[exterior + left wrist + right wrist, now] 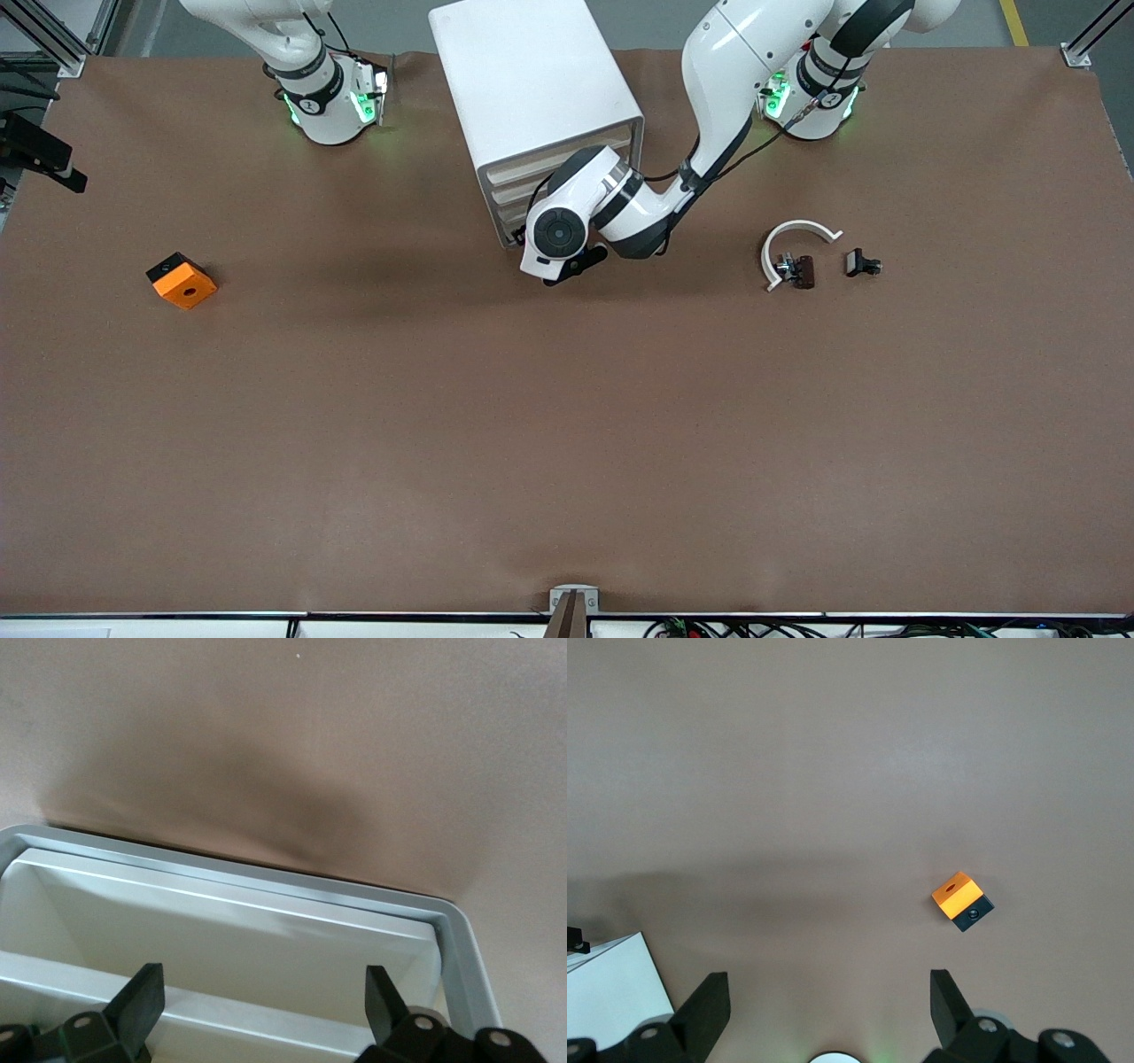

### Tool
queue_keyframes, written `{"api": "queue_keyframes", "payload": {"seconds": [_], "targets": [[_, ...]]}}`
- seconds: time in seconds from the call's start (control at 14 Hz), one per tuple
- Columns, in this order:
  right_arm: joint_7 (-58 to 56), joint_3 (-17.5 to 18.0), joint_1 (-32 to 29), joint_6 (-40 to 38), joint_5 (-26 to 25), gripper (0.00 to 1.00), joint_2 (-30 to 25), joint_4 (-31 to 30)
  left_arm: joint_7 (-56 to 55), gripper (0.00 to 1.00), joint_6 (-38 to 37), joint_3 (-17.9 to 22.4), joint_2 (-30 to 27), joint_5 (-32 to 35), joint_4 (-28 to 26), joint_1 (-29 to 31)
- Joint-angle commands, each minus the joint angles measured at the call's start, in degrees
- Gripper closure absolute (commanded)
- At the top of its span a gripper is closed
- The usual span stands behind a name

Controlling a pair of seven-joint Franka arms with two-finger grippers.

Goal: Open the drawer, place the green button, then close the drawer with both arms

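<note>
The white cabinet (532, 89) stands at the robots' edge of the table, its beige-fronted drawers (532, 175) facing the front camera. The left arm's wrist (567, 229) hangs right in front of the drawers and hides part of them. In the left wrist view my left gripper (263, 990) is open and empty, its fingers (142, 1001) on either side of a white drawer edge (266, 1019) inside the grey frame (266, 879). I cannot tell whether a drawer is pulled out. My right gripper (830, 992) is open and empty, waiting over bare table. No green-capped button shows.
An orange square block (182, 280) lies toward the right arm's end; it also shows in the right wrist view (963, 901). A white curved band (797, 235) with two small dark parts (797, 269) (862, 263) lies toward the left arm's end.
</note>
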Motion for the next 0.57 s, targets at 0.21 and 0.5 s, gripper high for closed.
{"api": "queue_keyframes", "payload": {"seconds": [0.21,0.5], "targets": [[0.21,1.01,-1.59,1.52,0.66,0.00,-2.72,-3.83,2.32,0.00,-0.76,0.32,-0.09,5.54,1.48,6.08],[9.26,5.84,-2.03,1.52,-0.57,0.00,-2.89,-3.83,3.10,0.00,-0.93,0.32,-0.71,16.00,1.57,10.65]]}}
